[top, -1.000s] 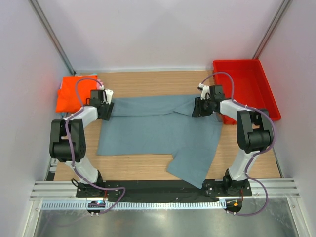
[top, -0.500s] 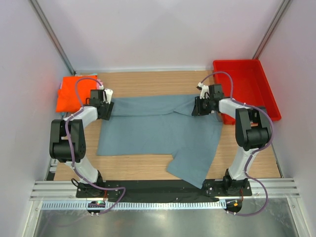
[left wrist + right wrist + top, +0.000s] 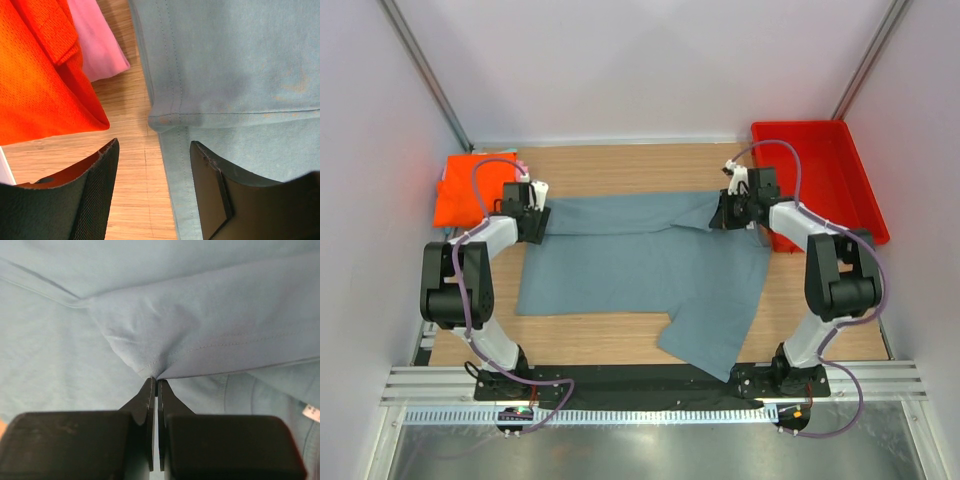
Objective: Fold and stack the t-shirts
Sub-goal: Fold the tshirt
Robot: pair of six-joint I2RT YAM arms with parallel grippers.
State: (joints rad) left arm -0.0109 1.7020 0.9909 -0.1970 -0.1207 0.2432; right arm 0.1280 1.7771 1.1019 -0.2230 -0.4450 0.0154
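- A fold of the grey-blue t-shirt [image 3: 640,262] is clamped in the right claw [image 3: 154,386].
- The left claw [image 3: 153,147] is held apart at the shirt's left hem.

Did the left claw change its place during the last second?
No. In the top view, the left claw still stands open at the far left corner of the grey-blue t-shirt, just as near the orange t-shirt as before.
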